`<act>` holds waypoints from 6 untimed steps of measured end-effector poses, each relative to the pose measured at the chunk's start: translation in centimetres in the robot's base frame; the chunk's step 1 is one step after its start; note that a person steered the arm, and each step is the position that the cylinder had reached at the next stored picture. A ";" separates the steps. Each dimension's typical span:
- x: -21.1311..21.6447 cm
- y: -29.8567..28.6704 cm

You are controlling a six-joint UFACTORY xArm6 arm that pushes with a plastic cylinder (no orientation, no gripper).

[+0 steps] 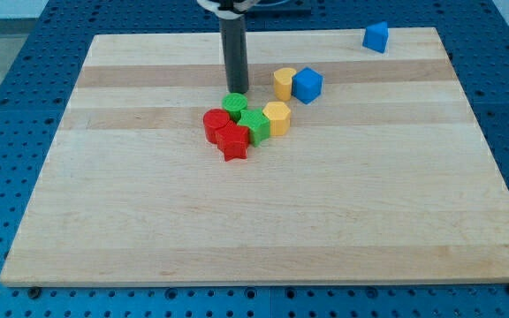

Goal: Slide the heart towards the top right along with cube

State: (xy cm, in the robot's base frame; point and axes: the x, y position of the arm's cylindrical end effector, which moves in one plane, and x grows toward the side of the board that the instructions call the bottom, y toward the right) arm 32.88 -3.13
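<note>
No pincer shows; my tip (237, 91) stands just behind the green cylinder (234, 105), near the yellow heart (283, 82).

Pale striped wood on the board (343, 230); blue pegged surface (7, 79) around it. Dark grey rod (235, 53). Two red blocks (224, 132), two green (246, 117), two yellow (277, 99), two blue (307, 84).

The yellow heart (283, 82) sits in the upper middle of the table, lying flat, well short of the top edge. The blue cube (307, 85) is pressed right against its right side, slightly turned, both still far from the top right corner.
</note>
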 end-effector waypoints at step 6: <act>2.5 14.3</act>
